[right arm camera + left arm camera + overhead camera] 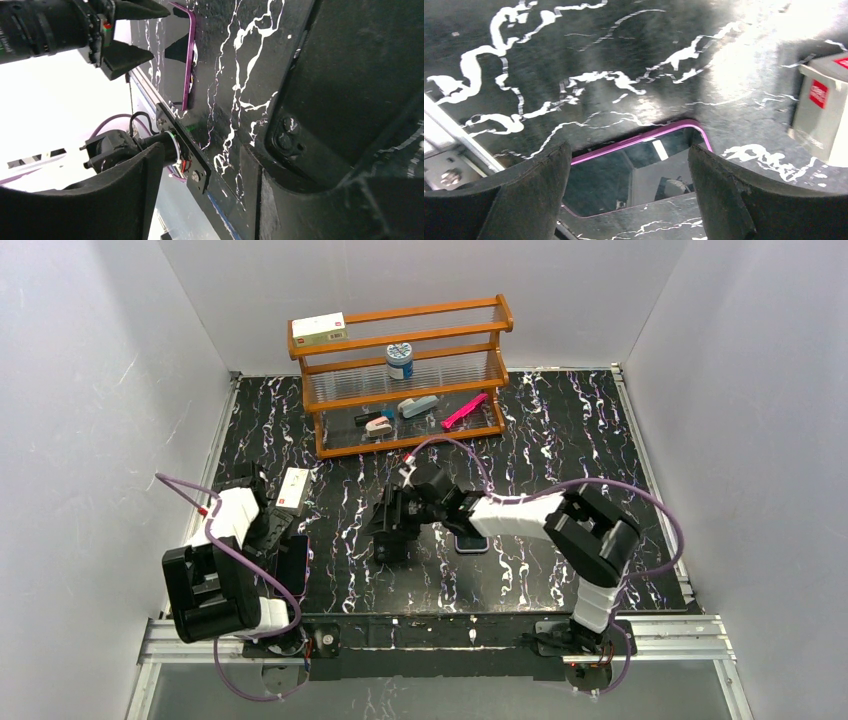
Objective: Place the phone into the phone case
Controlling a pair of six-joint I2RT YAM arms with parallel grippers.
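Phone [634,172], position? (A)
Flat on desk [624,55], near-left side, screen up, purple rim. Left hand [628,152] over it, fingers spread wide, one each side; contact unclear. (B)
And the case [350,75]? (A)
Mid-desk, well apart from phone, just beside one finger of right hand [210,165]. That hand spread too, nothing between its fingers. (B)

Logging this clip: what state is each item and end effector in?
left end effector: open, straddling phone.
right end effector: open.
phone: flat on table, uncased.
phone case: without the phone, beside right end effector.
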